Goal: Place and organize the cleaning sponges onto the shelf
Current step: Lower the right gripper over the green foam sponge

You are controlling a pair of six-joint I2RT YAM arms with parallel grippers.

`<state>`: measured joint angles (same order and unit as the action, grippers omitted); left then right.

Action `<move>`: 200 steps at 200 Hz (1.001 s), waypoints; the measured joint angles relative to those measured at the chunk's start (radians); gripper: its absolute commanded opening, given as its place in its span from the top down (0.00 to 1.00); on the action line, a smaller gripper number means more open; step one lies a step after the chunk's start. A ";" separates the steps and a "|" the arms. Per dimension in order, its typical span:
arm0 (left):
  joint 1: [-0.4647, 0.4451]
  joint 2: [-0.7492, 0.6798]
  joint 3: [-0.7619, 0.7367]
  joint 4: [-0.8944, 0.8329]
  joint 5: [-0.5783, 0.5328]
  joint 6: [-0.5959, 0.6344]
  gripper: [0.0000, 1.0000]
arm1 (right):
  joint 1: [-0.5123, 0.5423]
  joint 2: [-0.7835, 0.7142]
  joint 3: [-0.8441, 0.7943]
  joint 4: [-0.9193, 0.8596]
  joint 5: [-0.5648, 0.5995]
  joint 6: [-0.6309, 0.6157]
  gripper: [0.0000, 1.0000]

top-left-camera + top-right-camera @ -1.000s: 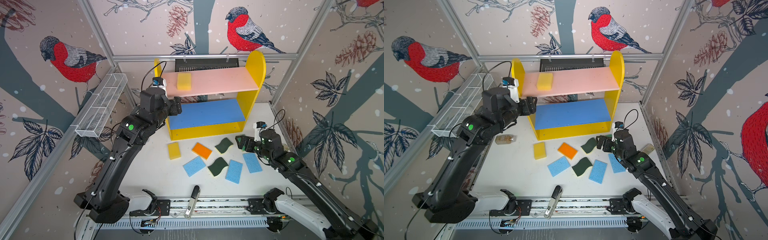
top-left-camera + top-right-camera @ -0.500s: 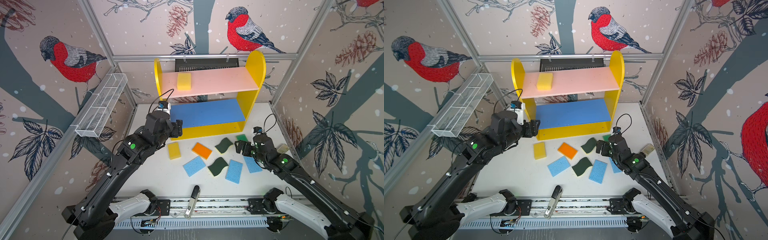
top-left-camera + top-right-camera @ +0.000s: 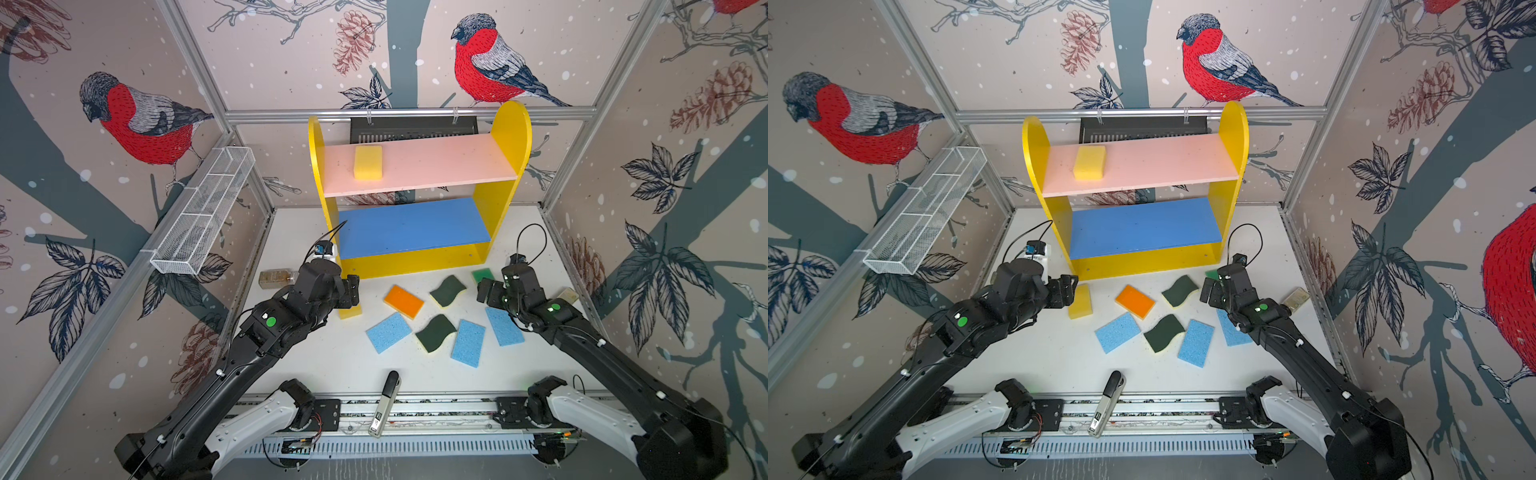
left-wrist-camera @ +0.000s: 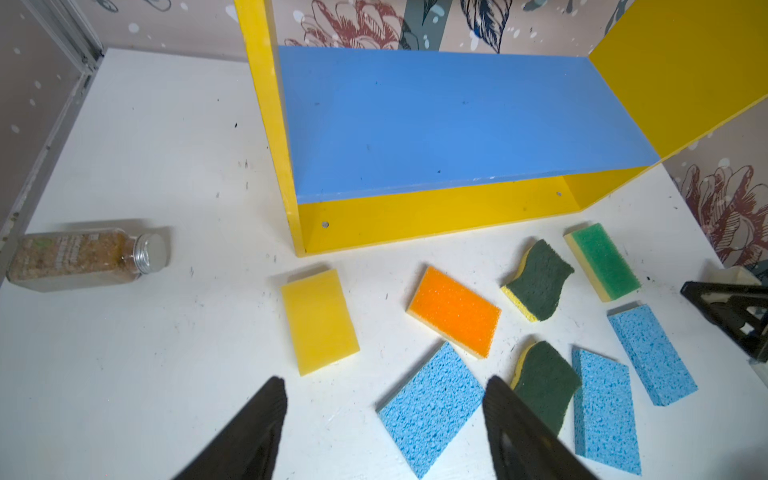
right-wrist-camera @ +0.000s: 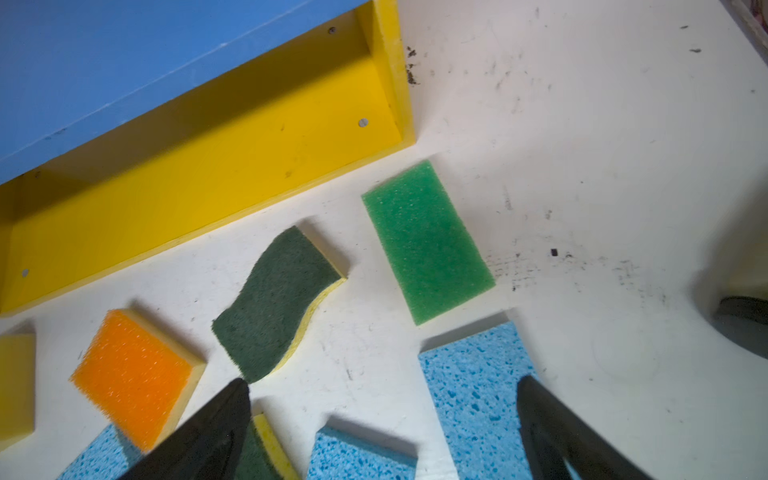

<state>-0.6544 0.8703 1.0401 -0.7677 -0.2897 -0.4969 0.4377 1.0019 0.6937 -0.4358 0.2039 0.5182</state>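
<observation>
Left wrist: yellow sponge (image 4: 319,321) just ahead of left gripper (image 4: 385,380), prob. apart.

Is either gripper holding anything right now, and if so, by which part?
Nothing is held: the left gripper and right gripper both stand open and empty.

A brownish bottle (image 4: 83,257) lies on its side on the white counter (image 4: 145,145), just left of the left gripper (image 4: 385,382). A white wire basket (image 3: 203,216) hangs higher, farther left. A black-and-silver tool (image 3: 384,403) lies nearer the robot than that gripper, to its right, at the counter's front edge.
</observation>
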 measured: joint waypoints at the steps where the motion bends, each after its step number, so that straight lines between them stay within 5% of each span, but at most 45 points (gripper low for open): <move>1: 0.000 -0.002 -0.004 0.000 0.000 -0.001 0.24 | -0.002 0.001 0.000 0.001 -0.001 0.000 0.00; 111: -0.002 -0.053 -0.219 0.106 0.053 -0.105 0.25 | -0.186 0.228 0.018 0.101 -0.082 -0.108 0.00; 200: -0.002 -0.073 -0.242 0.111 0.051 -0.131 0.25 | -0.215 0.372 0.018 0.223 -0.170 -0.141 0.00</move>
<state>-0.6559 0.7975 0.7979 -0.6571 -0.2390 -0.6281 0.2226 1.3743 0.7120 -0.2131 0.0341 0.3775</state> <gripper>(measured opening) 0.753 0.997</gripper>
